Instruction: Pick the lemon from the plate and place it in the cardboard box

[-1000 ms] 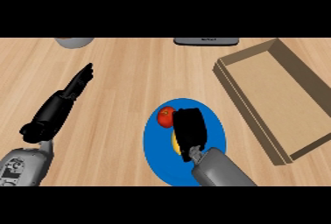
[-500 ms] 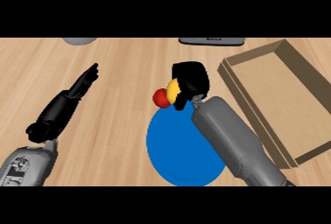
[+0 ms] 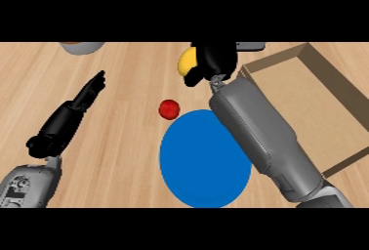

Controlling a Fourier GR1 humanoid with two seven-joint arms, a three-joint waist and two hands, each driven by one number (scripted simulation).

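Observation:
My right hand [image 3: 213, 59] is raised above the counter, beyond the blue plate [image 3: 202, 161], with its fingers curled round the yellow lemon [image 3: 188, 59]; only the lemon's left side shows. The hand is just left of the cardboard box [image 3: 324, 102], which lies open at the right. A small red object [image 3: 169, 108] sits on the wood just off the plate's upper left edge. The plate holds nothing. My left hand [image 3: 83, 95] rests at the left, fingers straight and pointing away.
A grey bowl-like object [image 3: 81, 47] shows at the top left edge. A dark flat object [image 3: 250, 45] peeks out behind my right hand at the top. My right forearm [image 3: 263, 136] crosses the plate's right side.
My right hand has lifted the lemon off the plate and carried it up and away, toward the box's far-left corner. The red object now lies off the plate. The left hand is unmoved.

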